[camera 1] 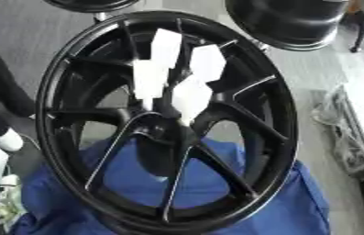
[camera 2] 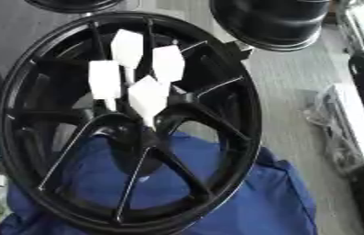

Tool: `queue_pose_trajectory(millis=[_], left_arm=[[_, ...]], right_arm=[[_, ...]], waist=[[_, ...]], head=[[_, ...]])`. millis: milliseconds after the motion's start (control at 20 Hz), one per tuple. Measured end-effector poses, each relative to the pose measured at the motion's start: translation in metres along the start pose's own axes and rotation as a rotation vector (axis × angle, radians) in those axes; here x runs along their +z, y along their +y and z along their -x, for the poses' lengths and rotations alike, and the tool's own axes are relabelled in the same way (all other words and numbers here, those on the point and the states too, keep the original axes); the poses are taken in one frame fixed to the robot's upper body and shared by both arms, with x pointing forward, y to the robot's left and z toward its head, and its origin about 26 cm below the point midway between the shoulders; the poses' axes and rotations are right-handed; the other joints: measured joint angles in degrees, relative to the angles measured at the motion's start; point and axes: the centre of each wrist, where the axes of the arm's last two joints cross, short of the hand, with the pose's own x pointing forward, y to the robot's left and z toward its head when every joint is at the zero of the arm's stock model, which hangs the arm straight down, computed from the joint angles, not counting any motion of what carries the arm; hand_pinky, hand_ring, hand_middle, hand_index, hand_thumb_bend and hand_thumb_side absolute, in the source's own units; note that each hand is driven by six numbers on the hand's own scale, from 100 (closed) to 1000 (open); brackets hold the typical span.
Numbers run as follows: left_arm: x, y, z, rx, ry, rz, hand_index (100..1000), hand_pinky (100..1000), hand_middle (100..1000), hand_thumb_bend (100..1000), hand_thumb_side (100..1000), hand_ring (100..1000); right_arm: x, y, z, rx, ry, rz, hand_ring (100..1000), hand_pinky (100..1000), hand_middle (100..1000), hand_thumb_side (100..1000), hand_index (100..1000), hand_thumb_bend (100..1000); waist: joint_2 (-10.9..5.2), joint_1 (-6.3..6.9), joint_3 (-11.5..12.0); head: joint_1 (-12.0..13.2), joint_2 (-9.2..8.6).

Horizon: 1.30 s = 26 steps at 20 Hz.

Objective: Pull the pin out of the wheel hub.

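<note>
A large black spoked wheel hub (camera 1: 72, 92) stands tilted and fills most of both views. Several white pins with thick, block-shaped heads stick out of its centre toward me; the topmost pin (camera 1: 166, 46) and the lowest pin (camera 1: 191, 95) show best in the left eye view. The same cluster of pins (camera 2: 149, 94) appears in the right eye view. Thin white stems run from the heads down into the hub's middle (camera 1: 165, 124). Part of my right hand shows at the right edge of the right eye view.
A blue cloth (camera 1: 225, 202) lies under the wheel's lower half. Another black wheel (camera 1: 293, 20) sits at the top right, and part of a third (camera 1: 92, 3) at the top. A dark shape with a white end (camera 1: 7, 137) stands at the left edge. Crumpled clear plastic (camera 1: 337, 119) lies on the grey floor at the right.
</note>
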Motion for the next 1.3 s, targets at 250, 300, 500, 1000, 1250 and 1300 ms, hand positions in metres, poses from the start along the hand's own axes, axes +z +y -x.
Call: queue_pose_trajectory(millis=[250, 300, 500, 1000, 1250, 1300], left_arm=[[-0.001, 0.001, -0.001, -0.006, -0.001, -0.001, 693, 673, 607, 136, 833, 713], [-0.001, 0.001, -0.001, -0.006, -0.001, 0.000, 693, 673, 607, 136, 833, 713], [-0.001, 0.001, -0.001, -0.008, 0.000, 0.002, 692, 672, 604, 135, 834, 711], [-0.001, 0.001, -0.001, -0.018, 0.002, 0.018, 689, 672, 600, 130, 834, 709], [-0.001, 0.001, -0.001, -0.019, 0.004, 0.020, 688, 672, 600, 130, 835, 710], [-0.001, 0.001, -0.001, -0.019, 0.005, 0.021, 688, 672, 600, 128, 834, 710]], right_arm=[[-0.008, -0.006, -0.036, 0.161, -0.059, -0.177, 723, 825, 746, 407, 812, 428], [-0.009, -0.006, -0.043, 0.194, -0.072, -0.218, 726, 826, 747, 408, 814, 431], [-0.012, -0.003, -0.064, 0.305, -0.101, -0.395, 741, 828, 750, 425, 814, 444], [-0.026, 0.011, -0.090, 0.480, -0.102, -0.830, 771, 845, 763, 515, 821, 348], [-0.031, 0.019, -0.093, 0.508, -0.090, -0.966, 774, 844, 765, 529, 820, 338], [-0.032, 0.021, -0.093, 0.511, -0.088, -0.981, 773, 842, 764, 528, 820, 339]], waist=[[0.00, -0.25, 0.37], [0.00, -0.35, 0.37], [0.00, -0.69, 0.53], [0.00, -1.19, 0.67], [0.00, -1.28, 0.68], [0.00, -1.32, 0.68]], head=[[-0.07, 0.01], [-0.09, 0.01], [-0.14, 0.01], [-0.56, -0.01], [-0.54, -0.02], [-0.54, -0.02]])
